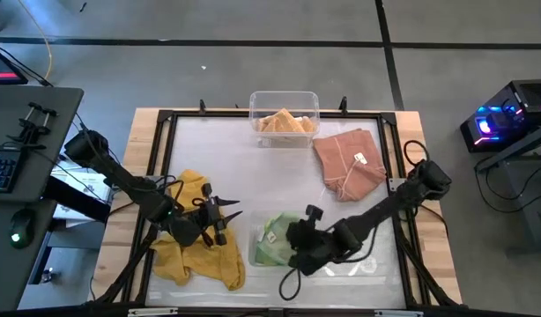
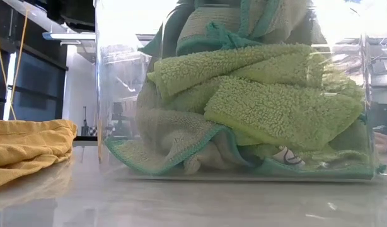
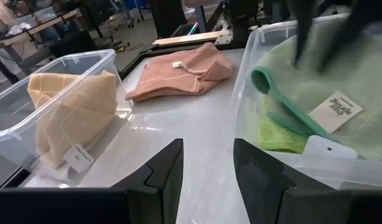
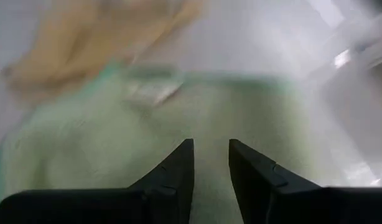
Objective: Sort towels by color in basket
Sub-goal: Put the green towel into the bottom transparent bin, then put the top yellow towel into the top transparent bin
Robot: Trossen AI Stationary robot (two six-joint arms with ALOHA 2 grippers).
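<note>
Several green towels (image 2: 256, 107) lie crumpled, no clear axis.

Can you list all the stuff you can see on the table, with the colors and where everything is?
Green towels: several, light green, bunched in the clear bin at the near middle.
Yellow towels: a mustard heap, count unclear, loose on the table's near left.
Peach towel: one peach-salmon bundle with a white tag, loose on the far right.
Pale yellow-tan towel: one, folded in the far bin.
Near bin: one, clear plastic, holding the green towels.
Far bin: one, clear plastic, far middle edge.
Table: one, pale top with a black frame.
Left gripper: black, fingers apart and empty, over the yellow heap.
Right gripper: black, gripping one of the green towels.
</note>
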